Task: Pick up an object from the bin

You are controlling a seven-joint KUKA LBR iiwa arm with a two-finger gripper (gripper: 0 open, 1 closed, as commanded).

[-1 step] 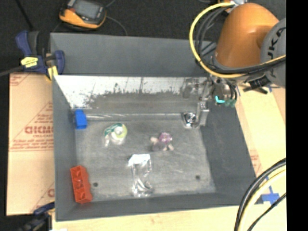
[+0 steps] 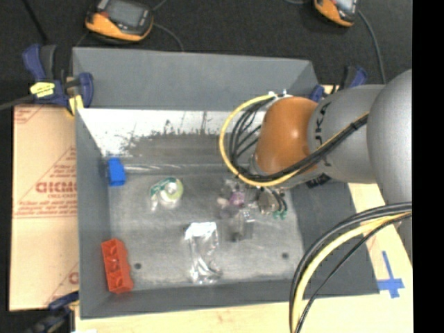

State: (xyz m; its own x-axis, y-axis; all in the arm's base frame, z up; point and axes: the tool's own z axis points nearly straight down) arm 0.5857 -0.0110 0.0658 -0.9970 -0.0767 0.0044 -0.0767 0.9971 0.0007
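My gripper point(image 2: 241, 222) hangs low over the right half of the bin floor, under the arm's orange cover. A small purple thing point(image 2: 237, 198) lies right at its upper side; I cannot make out whether it sits between the fingers. A small green thing point(image 2: 279, 214) peeks out just right of the gripper. A crumpled clear and white plastic wrapper point(image 2: 202, 250) lies to the gripper's lower left, a short gap away.
A round green and white thing point(image 2: 166, 191) lies left of centre. A blue block point(image 2: 115, 172) rests against the left wall. A red brick point(image 2: 116, 265) lies in the front left corner. The arm and its cables cover the bin's right side.
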